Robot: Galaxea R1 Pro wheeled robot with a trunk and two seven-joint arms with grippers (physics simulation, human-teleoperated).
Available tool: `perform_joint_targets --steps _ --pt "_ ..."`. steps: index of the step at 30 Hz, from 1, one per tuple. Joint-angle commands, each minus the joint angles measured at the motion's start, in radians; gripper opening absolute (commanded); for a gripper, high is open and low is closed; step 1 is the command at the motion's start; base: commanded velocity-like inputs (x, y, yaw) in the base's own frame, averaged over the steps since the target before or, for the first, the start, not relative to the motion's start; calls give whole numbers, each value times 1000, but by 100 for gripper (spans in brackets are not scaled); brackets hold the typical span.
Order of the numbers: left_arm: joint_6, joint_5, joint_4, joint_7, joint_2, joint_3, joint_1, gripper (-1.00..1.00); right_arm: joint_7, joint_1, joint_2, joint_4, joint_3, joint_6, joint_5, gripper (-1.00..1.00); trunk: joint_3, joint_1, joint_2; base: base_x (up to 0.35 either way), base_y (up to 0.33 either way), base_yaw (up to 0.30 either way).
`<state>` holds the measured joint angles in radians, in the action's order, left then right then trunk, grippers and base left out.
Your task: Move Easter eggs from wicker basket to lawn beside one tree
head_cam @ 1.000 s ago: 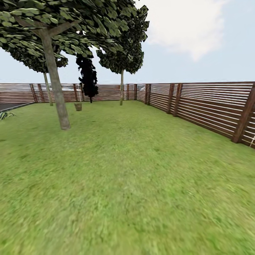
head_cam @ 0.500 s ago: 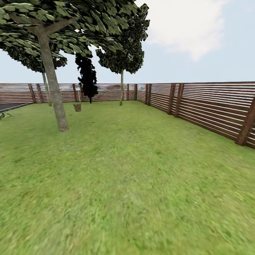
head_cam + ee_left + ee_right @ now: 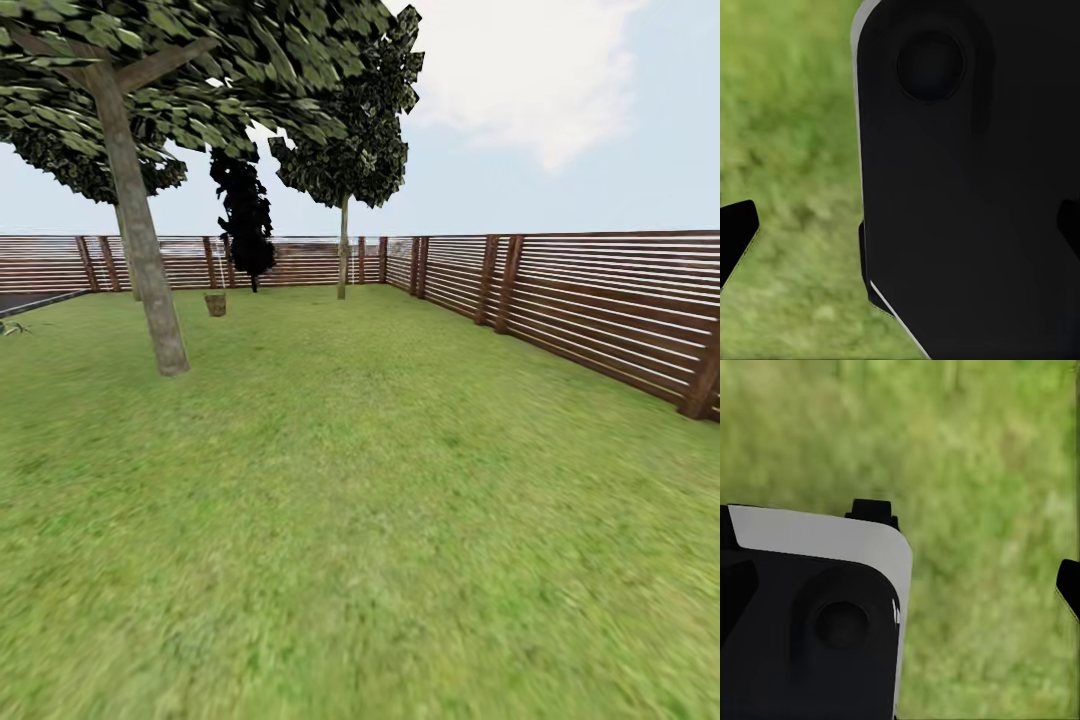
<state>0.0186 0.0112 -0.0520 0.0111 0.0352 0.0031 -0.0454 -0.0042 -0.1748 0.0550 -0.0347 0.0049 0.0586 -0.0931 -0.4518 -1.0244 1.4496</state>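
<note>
The camera has advanced; the near tree slid left. The wicker basket sits far left on the lawn. Steer straight toward it. Both grippers' states: open.

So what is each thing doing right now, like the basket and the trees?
wicker basket: upright on the lawn, far off, contents too small to tell
nearest tree: standing, trunk leaning slightly
far tree: standing straight by the fence
black tree: standing
</note>
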Motion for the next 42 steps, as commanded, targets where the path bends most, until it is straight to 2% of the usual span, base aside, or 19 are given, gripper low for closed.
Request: perform_joint_targets --steps 1,42 --pt "1 1 -2 1 0 0 -1 100 0 -2 0 -4 0 6 -10 100 -1 -1 0 339 0 0" --pt "1 1 -2 1 0 1 -1 100 0 -2 0 -4 0 6 -10 100 -1 -1 0 339 0 0"
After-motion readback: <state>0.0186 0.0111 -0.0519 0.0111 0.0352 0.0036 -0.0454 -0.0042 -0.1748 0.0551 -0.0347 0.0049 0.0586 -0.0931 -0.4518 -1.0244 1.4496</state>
